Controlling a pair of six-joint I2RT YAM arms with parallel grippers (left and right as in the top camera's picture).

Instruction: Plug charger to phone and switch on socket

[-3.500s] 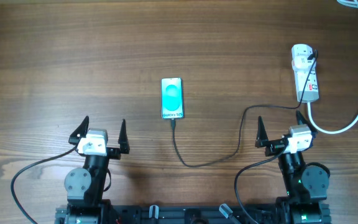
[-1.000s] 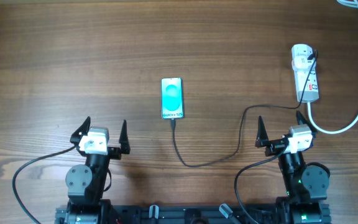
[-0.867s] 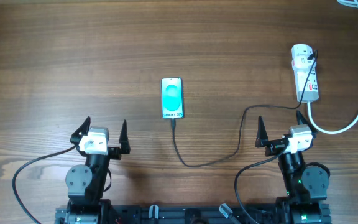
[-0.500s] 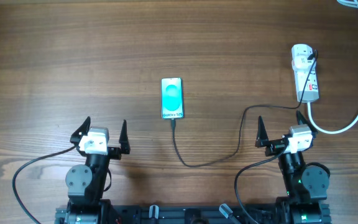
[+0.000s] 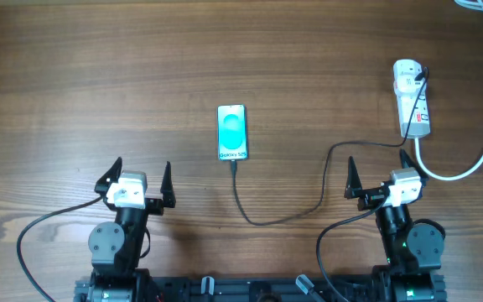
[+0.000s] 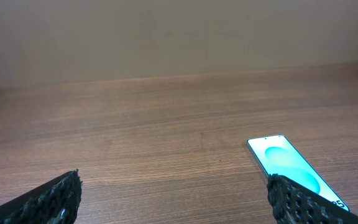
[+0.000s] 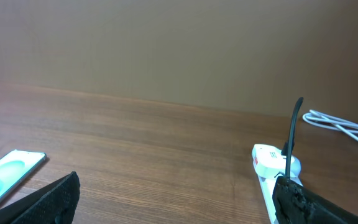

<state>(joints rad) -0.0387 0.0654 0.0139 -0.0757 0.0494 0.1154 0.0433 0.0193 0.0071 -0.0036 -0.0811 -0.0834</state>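
The phone point(image 5: 232, 132) lies flat mid-table, turquoise screen up; it also shows in the left wrist view point(image 6: 289, 170) and the right wrist view point(image 7: 4, 175). The charger point(image 5: 262, 221), a thin black cable, has its dark tip against the phone's near short end, loops toward me, then runs right to the white adapter on the socket point(image 5: 411, 101). The socket point(image 7: 272, 163) lies at the far right with a red mark. My left gripper point(image 5: 141, 164) and right gripper point(image 5: 376, 158) stand open near the front edge, holding nothing and touching nothing.
A thick white cord point(image 5: 470, 168) curves from the socket's near end out past the right edge and shows again at the top right corner point(image 7: 347, 127). The arms' own black cables point(image 5: 40, 231) trail by their bases at the front.
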